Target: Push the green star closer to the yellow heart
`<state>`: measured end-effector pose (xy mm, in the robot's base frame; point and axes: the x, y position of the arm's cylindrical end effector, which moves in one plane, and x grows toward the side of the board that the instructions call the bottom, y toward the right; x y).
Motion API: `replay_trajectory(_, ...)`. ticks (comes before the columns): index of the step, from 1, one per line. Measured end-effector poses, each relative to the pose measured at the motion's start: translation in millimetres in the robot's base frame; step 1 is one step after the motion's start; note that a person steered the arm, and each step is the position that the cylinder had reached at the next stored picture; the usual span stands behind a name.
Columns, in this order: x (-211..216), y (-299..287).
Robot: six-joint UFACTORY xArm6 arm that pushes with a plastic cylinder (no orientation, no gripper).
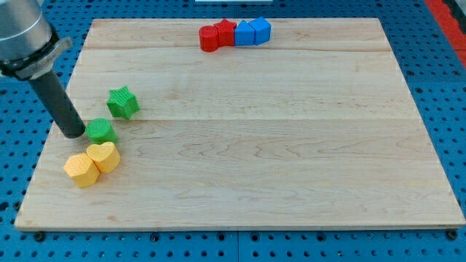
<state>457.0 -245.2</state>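
The green star [123, 102] lies near the board's left side. The yellow heart [105, 156] lies below it, toward the view's bottom left, touching a yellow hexagon-like block [80, 169] on its left. A round green block [101, 130] sits between the star and the heart, just above the heart. My tip [73, 134] rests on the board just left of the round green block, close to it, and lower left of the star.
A red round block [210, 38], a red star-like block [226, 33] and two blue blocks [252, 32] stand in a row at the view's top centre. The wooden board [291, 145] ends close to the left of my tip.
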Motion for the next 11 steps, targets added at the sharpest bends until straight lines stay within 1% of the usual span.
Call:
replay_trajectory(1, -45.8, 0.1)
replay_trajectory(2, -69.3, 37.9)
replay_trajectory(3, -70.5, 81.9)
replay_trajectory(5, -21.3, 51.2)
replay_trajectory(7, 14.0, 47.8)
replay_trajectory(8, 24.4, 47.7)
replay_trajectory(9, 18.1, 63.2)
replay_trajectory(11, -11.7, 66.5)
